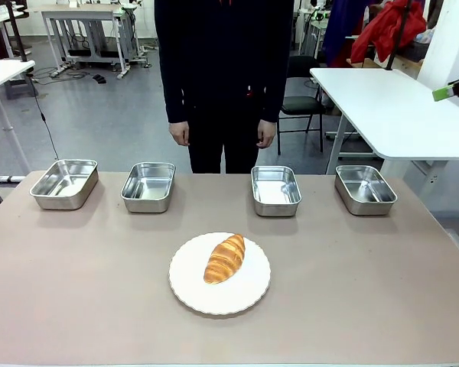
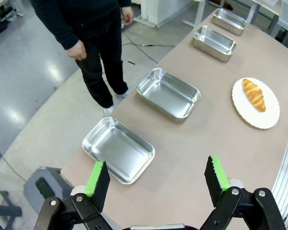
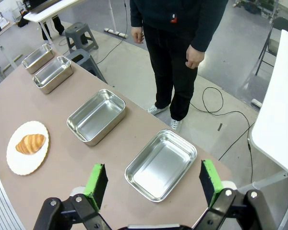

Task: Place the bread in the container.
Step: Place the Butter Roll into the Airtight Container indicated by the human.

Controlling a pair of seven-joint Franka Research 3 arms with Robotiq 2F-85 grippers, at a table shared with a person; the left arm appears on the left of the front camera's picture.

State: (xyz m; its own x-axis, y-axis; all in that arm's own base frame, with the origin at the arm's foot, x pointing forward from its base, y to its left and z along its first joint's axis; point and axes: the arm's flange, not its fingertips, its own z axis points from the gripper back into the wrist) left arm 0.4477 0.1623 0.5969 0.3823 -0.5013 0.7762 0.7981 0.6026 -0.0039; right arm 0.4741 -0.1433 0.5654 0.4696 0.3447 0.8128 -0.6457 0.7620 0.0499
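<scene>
The golden-brown bread [image 1: 225, 258] lies on a round white plate [image 1: 219, 294] near the table's front middle; it also shows on the plate as bread [image 2: 254, 94] and bread [image 3: 30, 143] in the wrist views. Four steel pans stand in a row at the far side: far-left container [image 1: 64, 183], container [image 1: 148, 186], container [image 1: 275, 189] and far-right container [image 1: 365, 189]. My left gripper [image 2: 157, 180] hangs open high to the left of the far-left container [image 2: 118, 149]. My right gripper [image 3: 153, 181] hangs open high to the right of the far-right container [image 3: 161, 164]. Both hold nothing.
A person in dark clothes [image 1: 223, 76] stands at the far edge, hands [image 1: 180, 133] hanging at the sides. A white table [image 1: 398, 107] stands at the right, another at the left. The plate [image 2: 256, 103] sits apart from all pans.
</scene>
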